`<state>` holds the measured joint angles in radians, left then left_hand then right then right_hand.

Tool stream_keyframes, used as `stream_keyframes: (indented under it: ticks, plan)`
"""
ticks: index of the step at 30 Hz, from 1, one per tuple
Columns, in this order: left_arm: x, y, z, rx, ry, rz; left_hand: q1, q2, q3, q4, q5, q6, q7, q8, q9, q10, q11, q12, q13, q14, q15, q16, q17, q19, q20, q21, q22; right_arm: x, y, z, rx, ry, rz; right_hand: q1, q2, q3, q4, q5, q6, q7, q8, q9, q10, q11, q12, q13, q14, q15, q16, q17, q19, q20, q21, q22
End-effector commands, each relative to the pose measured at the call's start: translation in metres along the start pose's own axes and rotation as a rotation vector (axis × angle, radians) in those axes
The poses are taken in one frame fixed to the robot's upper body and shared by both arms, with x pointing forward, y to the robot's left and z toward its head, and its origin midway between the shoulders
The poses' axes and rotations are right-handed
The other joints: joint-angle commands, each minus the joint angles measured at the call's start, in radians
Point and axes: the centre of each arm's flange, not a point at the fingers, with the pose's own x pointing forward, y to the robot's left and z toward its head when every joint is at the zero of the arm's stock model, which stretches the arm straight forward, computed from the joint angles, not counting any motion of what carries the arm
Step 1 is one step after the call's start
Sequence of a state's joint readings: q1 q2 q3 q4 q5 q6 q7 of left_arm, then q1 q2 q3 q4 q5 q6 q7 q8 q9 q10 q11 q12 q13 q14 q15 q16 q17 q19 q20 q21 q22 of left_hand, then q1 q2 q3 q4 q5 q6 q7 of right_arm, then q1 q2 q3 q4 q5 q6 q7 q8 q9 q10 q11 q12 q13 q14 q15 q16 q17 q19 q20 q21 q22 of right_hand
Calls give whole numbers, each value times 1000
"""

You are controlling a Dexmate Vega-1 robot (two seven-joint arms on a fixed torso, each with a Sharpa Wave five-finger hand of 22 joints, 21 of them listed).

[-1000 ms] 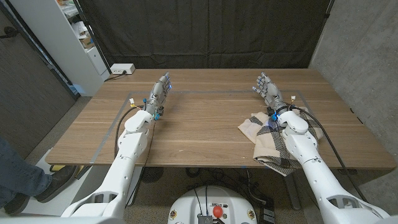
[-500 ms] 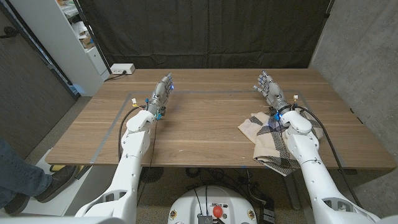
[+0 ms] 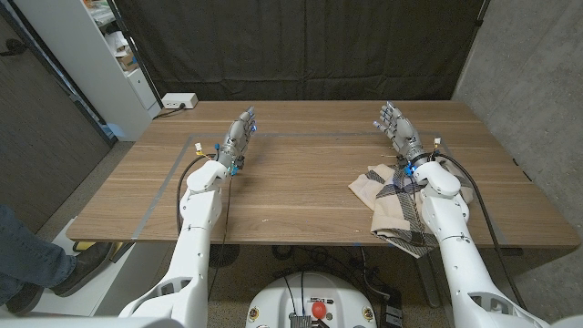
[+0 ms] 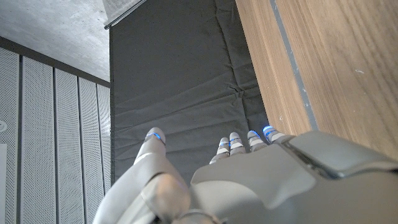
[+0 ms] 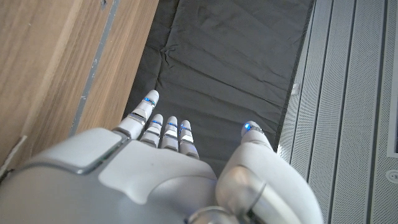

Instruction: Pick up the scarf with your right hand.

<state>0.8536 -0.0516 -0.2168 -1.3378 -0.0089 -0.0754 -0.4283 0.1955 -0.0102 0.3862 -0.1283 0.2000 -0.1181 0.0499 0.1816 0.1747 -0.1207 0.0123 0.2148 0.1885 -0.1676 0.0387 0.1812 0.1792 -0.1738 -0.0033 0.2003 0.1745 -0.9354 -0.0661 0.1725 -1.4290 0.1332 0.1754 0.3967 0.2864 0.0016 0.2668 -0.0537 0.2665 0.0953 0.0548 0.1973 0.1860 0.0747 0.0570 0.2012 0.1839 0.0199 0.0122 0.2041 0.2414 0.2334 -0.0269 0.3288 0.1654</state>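
Your right robot hand has drifted slightly toward the far right of the desk over the last second; the shift is small, and the hand has not descended. It holds nothing, with fingers extended and somewhat apart, as the right wrist view confirms. The left robot hand has barely moved; it too holds nothing, fingers extended, over the far left of the desk.

The task object, a beige plaid scarf, has not moved. It lies crumpled at the near right of the desk, under and beside your right forearm, with one end draped over the near edge. The right robot hand sits beyond it, toward the far edge.

Judgement: the grasp has not begun. The recent drift carried the hand away from the scarf, not toward it. You will need to draw the hand back toward the robot and lower it onto the cloth.

Clearances:
- The desk's right edge is near the scarf; keep the retreat path inboard.
- The overhanging end may slide off if the cloth is dragged toward the near edge.
- Open wood lies between the two arms, giving room to swing the hand inward.
- A taped line runs along the far side of the desk, near both hands.
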Motion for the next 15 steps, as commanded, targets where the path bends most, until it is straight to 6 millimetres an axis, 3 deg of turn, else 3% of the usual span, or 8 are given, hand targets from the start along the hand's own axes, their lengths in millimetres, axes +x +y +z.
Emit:
stream_keyframes:
  ticks: [1, 15]
  plan:
    - [-1, -3, -4, 10, 10, 1, 5, 9, 6, -3, -1, -6, -2, 6, 3, -7, -1, 1, 3, -7, 5, 6, 2, -27, 7, -2, 5, -5, -1, 11, -23, -28, 11, 9, 1, 8, -1, 5, 5, -3, 4, 4, 7, -2, -2, 4, 0, -1, 5, 1, 11, 1, -4, 2]
    - [2, -5, -1, 9, 3, -14, 5, 11, 6, -2, -3, -3, -1, 7, 4, -6, 2, 1, 3, -5, 5, 6, 2, -28, 7, -3, 5, -17, -5, 20, -41, -55, -3, 11, 2, 8, -4, 5, 5, -3, 3, 4, 9, -2, -2, 5, 0, -1, 5, -2, 12, 2, -10, 3]
